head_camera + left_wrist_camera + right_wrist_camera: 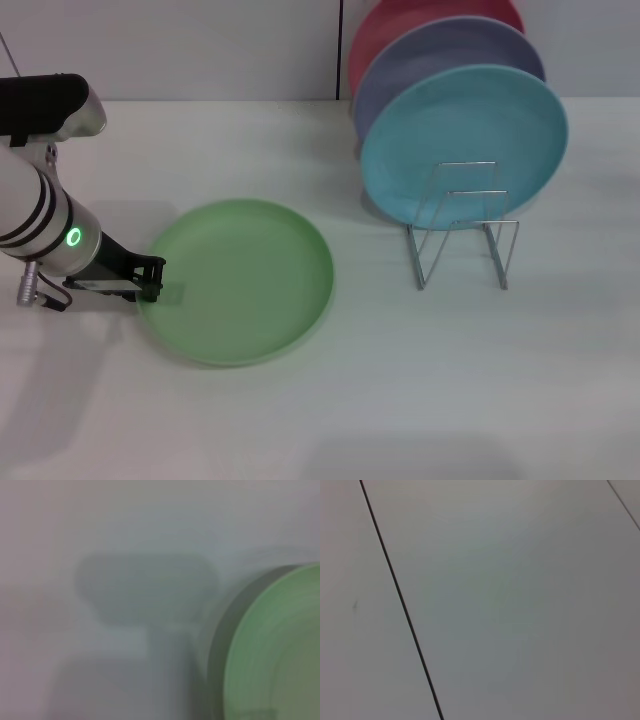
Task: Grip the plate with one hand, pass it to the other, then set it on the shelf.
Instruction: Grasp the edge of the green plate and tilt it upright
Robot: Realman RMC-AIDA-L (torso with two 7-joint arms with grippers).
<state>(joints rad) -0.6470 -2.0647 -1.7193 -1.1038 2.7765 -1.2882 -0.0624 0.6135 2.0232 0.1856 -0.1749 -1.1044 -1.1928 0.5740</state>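
The light-green plate (240,280) lies flat on the white table (420,400), left of centre in the head view. My left gripper (152,280), on the wrist with the green light, is at the plate's left rim, nearly closed, with its black fingertips (155,266) reaching over the edge. The left wrist view shows part of the plate (275,650) and its rim close up. The shelf (465,235), a small silver wire rack, stands to the right of the plate. My right gripper is out of view.
A light-blue plate (465,140) stands on edge in the back of the shelf, with a lavender plate (440,55) and a red plate (400,25) behind it. The right wrist view shows only a white surface crossed by a dark line (400,600).
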